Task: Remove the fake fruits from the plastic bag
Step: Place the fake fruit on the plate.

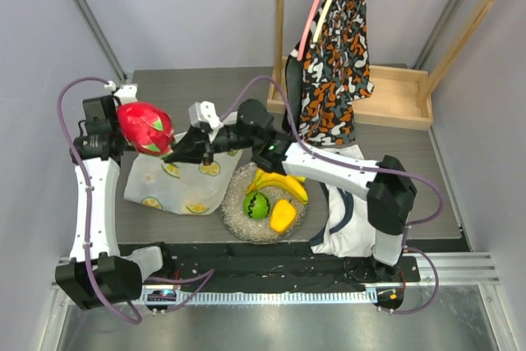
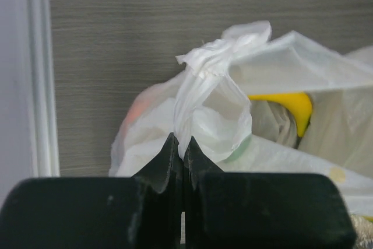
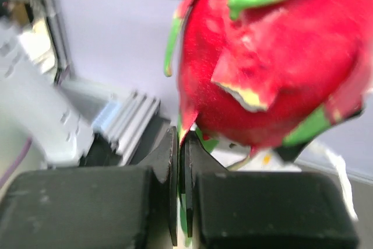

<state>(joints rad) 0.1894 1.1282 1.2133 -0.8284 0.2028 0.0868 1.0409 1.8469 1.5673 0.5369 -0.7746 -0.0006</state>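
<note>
The jaws of the left gripper (image 2: pixel 182 147) pinch a handle of the plastic bag (image 1: pixel 177 187). Those of the right gripper (image 3: pixel 180 144) clamp the edge of the red fruit (image 1: pixel 146 127), upper left in the top view.

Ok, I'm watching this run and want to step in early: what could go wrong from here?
1. The right gripper pinches the red fruit only by a thin leaf tip; it may slip and drop.
2. The left gripper is shut on the handle of the bag; pulling could drag the bag, with a yellow fruit inside.
</note>
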